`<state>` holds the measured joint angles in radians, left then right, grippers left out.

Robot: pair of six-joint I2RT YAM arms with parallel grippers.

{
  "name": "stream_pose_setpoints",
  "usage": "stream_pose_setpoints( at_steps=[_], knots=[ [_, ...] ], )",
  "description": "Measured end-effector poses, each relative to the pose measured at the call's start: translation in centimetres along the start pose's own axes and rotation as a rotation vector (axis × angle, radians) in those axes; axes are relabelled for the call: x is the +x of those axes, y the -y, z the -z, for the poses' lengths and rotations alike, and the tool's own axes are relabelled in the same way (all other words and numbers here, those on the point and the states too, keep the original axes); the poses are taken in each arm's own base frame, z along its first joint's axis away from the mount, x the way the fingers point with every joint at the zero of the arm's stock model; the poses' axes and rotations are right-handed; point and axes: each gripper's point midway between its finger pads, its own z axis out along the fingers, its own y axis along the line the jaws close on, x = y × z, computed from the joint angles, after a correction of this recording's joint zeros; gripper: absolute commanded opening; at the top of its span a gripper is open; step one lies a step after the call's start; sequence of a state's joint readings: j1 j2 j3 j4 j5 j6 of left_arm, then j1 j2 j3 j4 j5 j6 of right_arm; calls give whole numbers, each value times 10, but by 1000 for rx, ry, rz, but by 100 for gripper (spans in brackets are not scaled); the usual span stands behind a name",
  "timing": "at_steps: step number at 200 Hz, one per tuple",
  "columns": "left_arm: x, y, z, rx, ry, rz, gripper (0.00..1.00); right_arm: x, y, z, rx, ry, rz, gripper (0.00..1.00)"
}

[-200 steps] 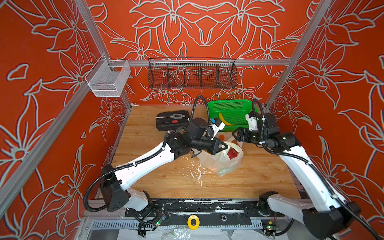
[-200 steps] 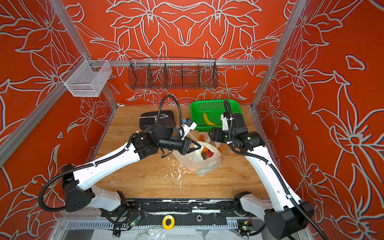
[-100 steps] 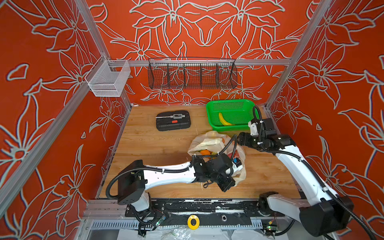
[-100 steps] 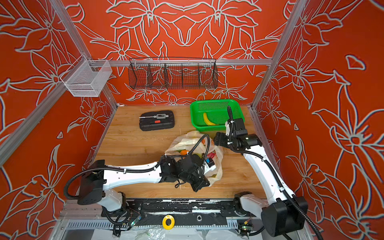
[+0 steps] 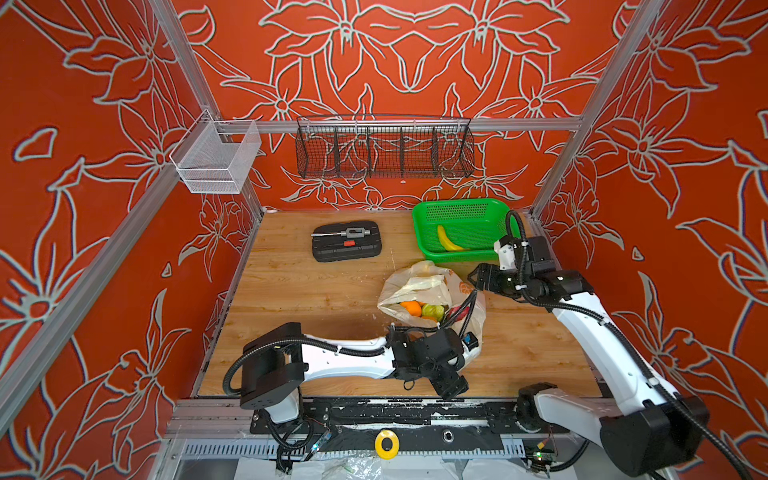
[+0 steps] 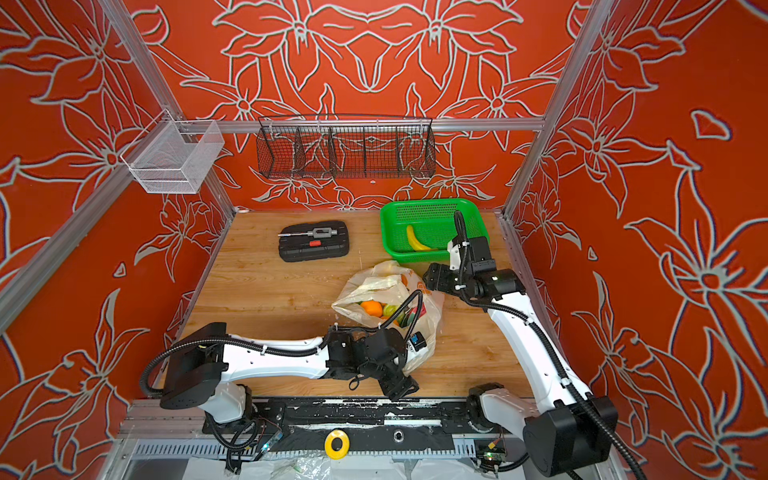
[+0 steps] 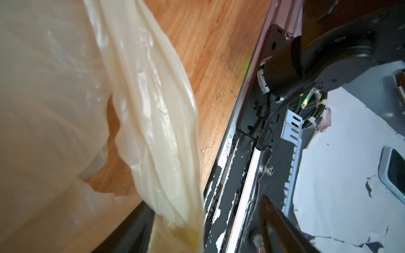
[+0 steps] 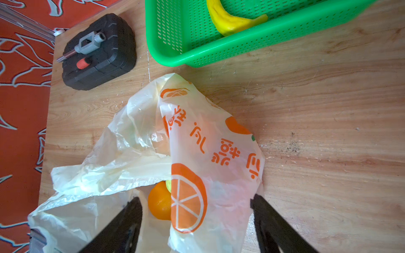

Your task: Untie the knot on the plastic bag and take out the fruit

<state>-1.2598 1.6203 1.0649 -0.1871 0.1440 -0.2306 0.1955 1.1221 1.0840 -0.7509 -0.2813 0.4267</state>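
As I judge it, the first half is done. I find no knot anywhere, and the bag [image 5: 419, 286] lies slumped with its mouth gaping toward the open left side of the surface [image 5: 316, 299]. The fruit [image 5: 422, 309] is all inside, with an orange [image 5: 411, 307] and a green piece [image 5: 433, 309] showing at the mouth. None of it is out yet, so the emptying is all to do.

My left gripper [image 5: 452, 384] sits at the bag's near end, right at the front edge of the surface. Its jaws are spread and hold nothing. In the left wrist view a loose handle strip [image 7: 157, 131] drapes against one finger without being pinched. My right gripper [image 5: 478, 277] hovers just beside the bag's far right flank, jaws wide and empty, and in the right wrist view the printed plastic lies below them.

On room, the left jaws point out over the front rail [image 7: 232, 140], so nothing is to be gained going forward and I would bring them back inward. The basket [image 5: 419, 226], with a banana [image 5: 448, 243] in it, stands just behind the bag without touching it, which makes that side tight for the right arm. The tool case [image 5: 346, 246] is well apart at the back. The bare board to the left of the bag is the best clear stretch, and the mouth already faces it.
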Motion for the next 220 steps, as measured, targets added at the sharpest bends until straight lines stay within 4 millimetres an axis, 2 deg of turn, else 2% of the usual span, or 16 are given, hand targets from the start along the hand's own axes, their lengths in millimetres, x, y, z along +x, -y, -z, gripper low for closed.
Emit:
stream_pose_setpoints(
  at_steps=[48,61,78,95,119,143,161,185,201,220],
  knots=[
    [-43,14,45,10,127,-21,96,-2,-6,11,-23,30,13,78],
    [-49,17,53,14,148,-23,100,-1,-7,11,-27,27,19,75],
    [-51,19,64,15,162,-26,98,2,-13,10,-39,21,35,73],
    [-54,21,74,16,180,-28,98,5,-27,12,-62,15,75,72],
    [-58,20,89,3,209,-28,98,11,-57,18,-107,12,165,70],
    [-62,16,105,-11,240,-22,98,20,-79,19,-152,-1,221,58],
    [-64,5,119,-25,271,0,98,26,-88,16,-173,-18,231,51],
    [-70,-27,146,-67,333,77,98,37,-98,5,-198,-49,246,48],
    [-78,-49,164,-98,384,130,98,57,-100,-8,-206,-95,259,47],
    [-84,-73,180,-144,427,186,98,91,-94,-25,-197,-182,272,44]
  ],
)
